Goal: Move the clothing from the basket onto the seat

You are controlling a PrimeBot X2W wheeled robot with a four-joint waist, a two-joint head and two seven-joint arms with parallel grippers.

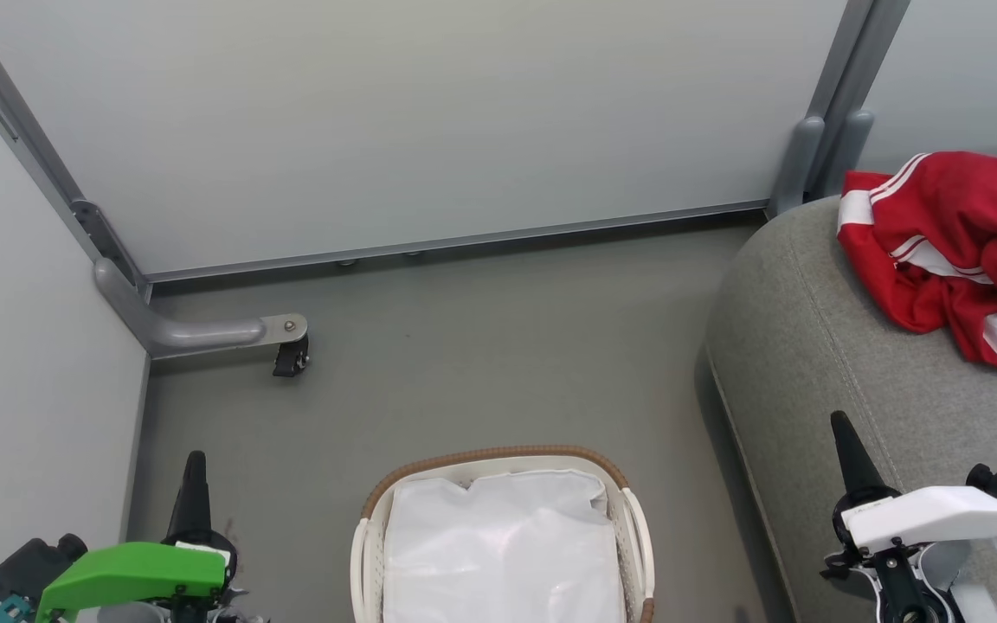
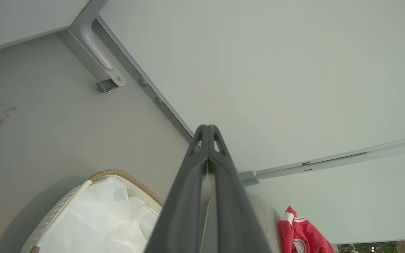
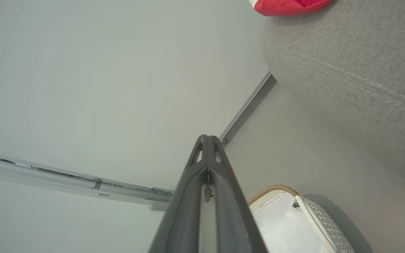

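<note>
Red clothing with white stripes lies crumpled on the grey seat at the right; it also shows at the left wrist view's bottom right as clothing and at the right wrist view's top as clothing. The white basket with a brown woven rim stands on the floor at bottom centre, only its white liner showing inside. My left gripper is shut and empty at the lower left, left of the basket. My right gripper is shut and empty over the seat's front edge.
Pale partition walls close off the back and left. A grey metal foot with a black caster sticks out onto the grey floor at the left corner. Open floor lies between basket and walls.
</note>
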